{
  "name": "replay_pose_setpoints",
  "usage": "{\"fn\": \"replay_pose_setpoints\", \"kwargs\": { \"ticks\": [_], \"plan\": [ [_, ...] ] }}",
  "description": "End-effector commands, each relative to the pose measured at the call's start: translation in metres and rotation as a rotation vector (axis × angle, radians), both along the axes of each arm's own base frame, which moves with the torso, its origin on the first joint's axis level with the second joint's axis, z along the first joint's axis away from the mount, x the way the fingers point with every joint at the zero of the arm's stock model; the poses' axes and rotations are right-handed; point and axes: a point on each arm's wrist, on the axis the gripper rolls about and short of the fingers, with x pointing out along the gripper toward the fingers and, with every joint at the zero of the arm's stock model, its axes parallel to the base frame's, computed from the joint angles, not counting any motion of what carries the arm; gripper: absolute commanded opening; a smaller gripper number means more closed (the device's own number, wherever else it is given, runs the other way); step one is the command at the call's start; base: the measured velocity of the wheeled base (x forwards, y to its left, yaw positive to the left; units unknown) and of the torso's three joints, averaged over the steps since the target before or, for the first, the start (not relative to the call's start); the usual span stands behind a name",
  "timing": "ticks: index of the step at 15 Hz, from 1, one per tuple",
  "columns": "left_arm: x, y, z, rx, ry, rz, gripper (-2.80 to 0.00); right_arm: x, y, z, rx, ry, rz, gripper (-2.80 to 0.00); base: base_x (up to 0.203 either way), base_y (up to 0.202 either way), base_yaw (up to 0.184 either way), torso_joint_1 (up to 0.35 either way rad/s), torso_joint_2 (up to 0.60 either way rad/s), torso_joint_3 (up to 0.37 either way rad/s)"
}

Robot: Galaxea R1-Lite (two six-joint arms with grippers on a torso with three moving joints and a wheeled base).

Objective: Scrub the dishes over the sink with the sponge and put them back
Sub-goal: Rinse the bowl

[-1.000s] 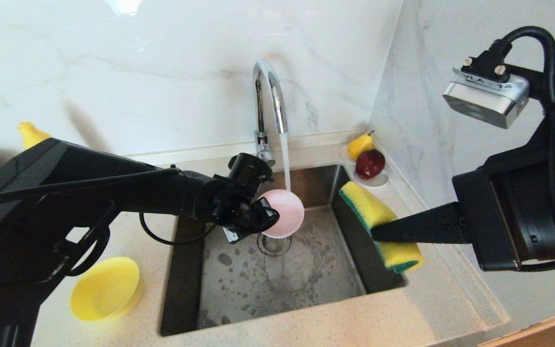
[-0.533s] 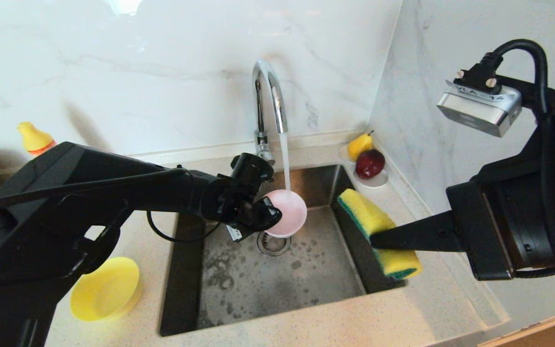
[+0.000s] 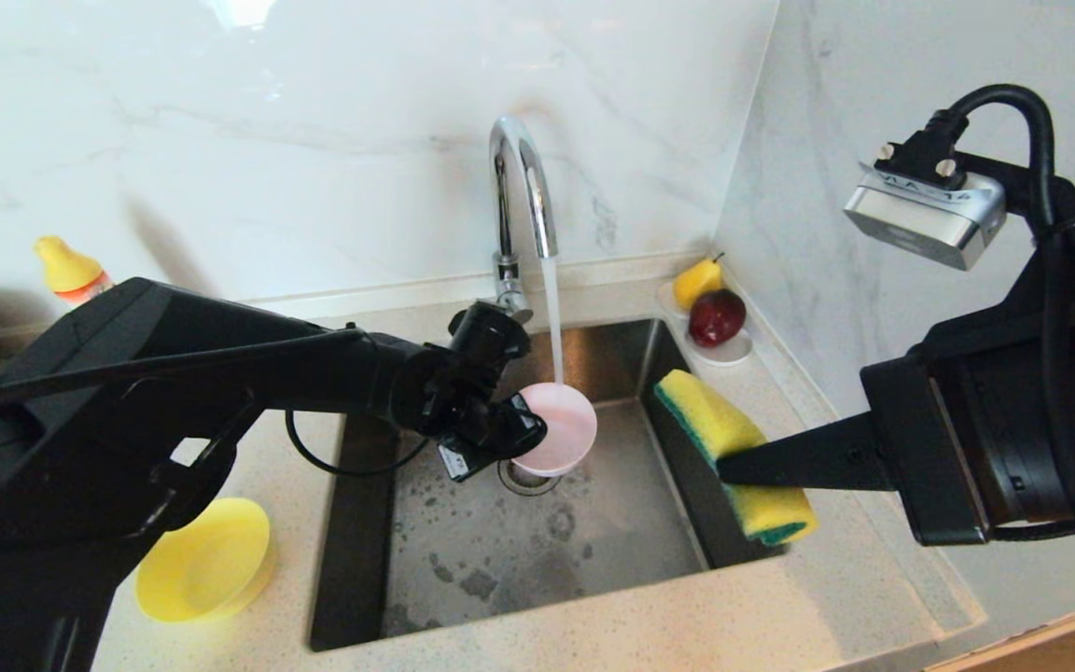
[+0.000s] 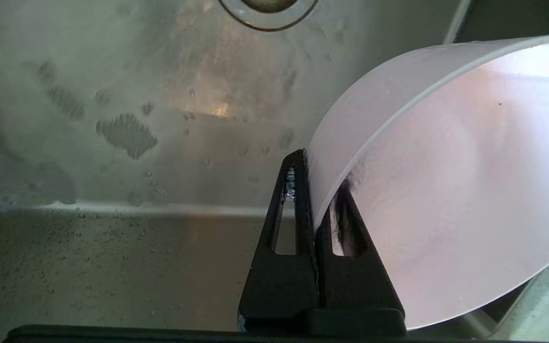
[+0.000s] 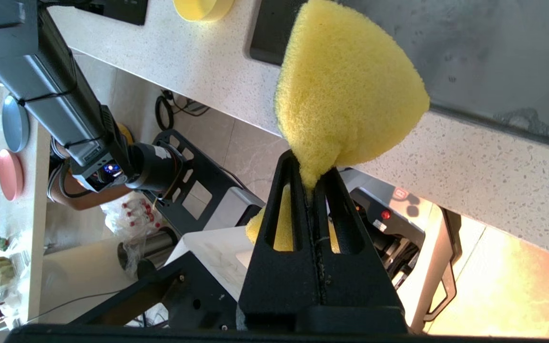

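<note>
Left gripper [image 3: 526, 431] tilts pink bowl [image 3: 558, 427] under tap [image 3: 521, 187].

Walls: white grey-veined marble slabs [image 3: 314, 140] met in a corner right of the tap [image 3: 521, 201] | Counter: pale speckled stone [image 3: 640, 635] — ran before the tap | Light: bright glare high left of the tap
</note>
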Motion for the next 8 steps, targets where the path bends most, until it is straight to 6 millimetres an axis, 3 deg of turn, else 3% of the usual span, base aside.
{"fn": "replay_pose_setpoints", "kwargs": {
  "ticks": [1,8],
  "plan": [
    [-0.0006,0.0004,-0.0001,0.0,0.004,0.005,-2.8,0.0002,0.0005,-0.0008,-0.003,0.005,0.0,-2.8,0.0,0.0,0.0,0.0,0.0,0.0],
    [-0.003,0.0018,0.0014,0.01,0.022,0.005,-2.8,0.0005,0.0008,0.0,0.019,-0.01,-0.003,-2.8,0.0,0.0,0.0,0.0,0.0,0.0]
  ]
}}
